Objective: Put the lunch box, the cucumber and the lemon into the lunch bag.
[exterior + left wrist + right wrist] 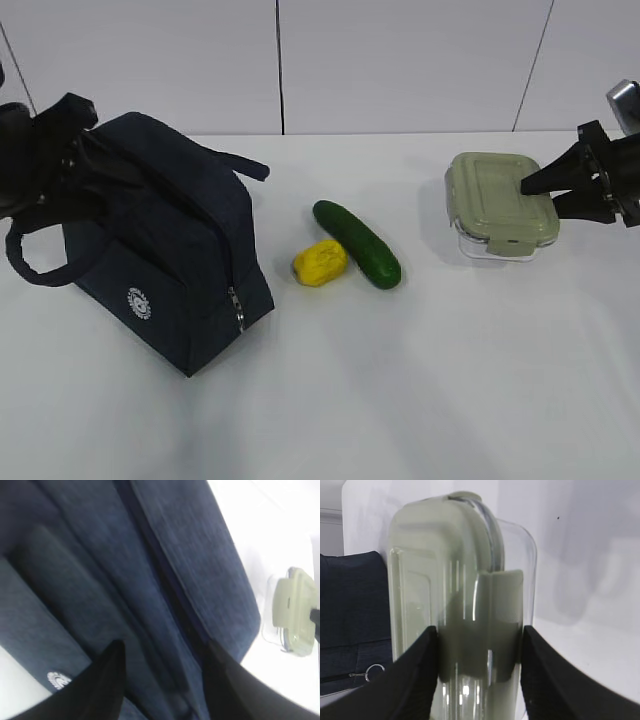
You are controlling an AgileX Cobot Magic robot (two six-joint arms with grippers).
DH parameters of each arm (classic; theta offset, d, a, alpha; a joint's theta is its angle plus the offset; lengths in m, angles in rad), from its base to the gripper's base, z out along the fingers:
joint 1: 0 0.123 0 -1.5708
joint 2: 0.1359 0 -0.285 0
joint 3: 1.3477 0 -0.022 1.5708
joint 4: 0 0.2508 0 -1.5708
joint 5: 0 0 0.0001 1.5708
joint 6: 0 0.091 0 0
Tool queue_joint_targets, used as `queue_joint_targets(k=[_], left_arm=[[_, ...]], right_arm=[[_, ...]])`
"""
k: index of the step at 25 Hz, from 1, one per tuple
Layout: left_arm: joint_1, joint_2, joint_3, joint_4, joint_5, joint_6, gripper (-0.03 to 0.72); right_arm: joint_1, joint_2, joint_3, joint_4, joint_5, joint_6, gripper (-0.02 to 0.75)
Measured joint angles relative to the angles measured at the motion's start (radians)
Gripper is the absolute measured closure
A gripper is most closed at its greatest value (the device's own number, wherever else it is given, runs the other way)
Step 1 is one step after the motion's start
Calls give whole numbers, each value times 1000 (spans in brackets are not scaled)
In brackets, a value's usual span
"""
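Observation:
The navy lunch bag (170,250) stands at the left, with its logo facing front. My left gripper (85,130) is at its top left corner. In the left wrist view the bag's fabric (165,555) fills the gap of the open left gripper (165,647). The lemon (320,263) and the cucumber (357,243) lie touching in the middle. The lunch box (495,200) sits at the right with its sage lid on. My right gripper (538,198) is closed on the box's right end. One finger is over the lid and the other is by the glass (465,555). The box fills the right gripper's gap (480,630).
The white table (450,380) runs to a white wall behind. One bag handle (30,265) hangs off the bag's left side. The zipper's ring pull (374,670) lies low on the bag's near corner. The lunch box (295,612) shows far off in the left wrist view.

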Motion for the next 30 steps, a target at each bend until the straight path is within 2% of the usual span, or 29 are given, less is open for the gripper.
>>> queue_joint_targets(k=[14,19,25,30], left_arm=[[20,0,0,-62,-21,-17,341],[20,8,0,-67,-21,-17,447],[20,8,0,-69,-29,-17,662],[20,15,0,-61,-38,-17,692]], right_arm=[[0,0,0,0,0,0,369],[0,0,0,0,0,0,369],[0,0,0,0,0,0,369],[0,0,0,0,0,0,369]])
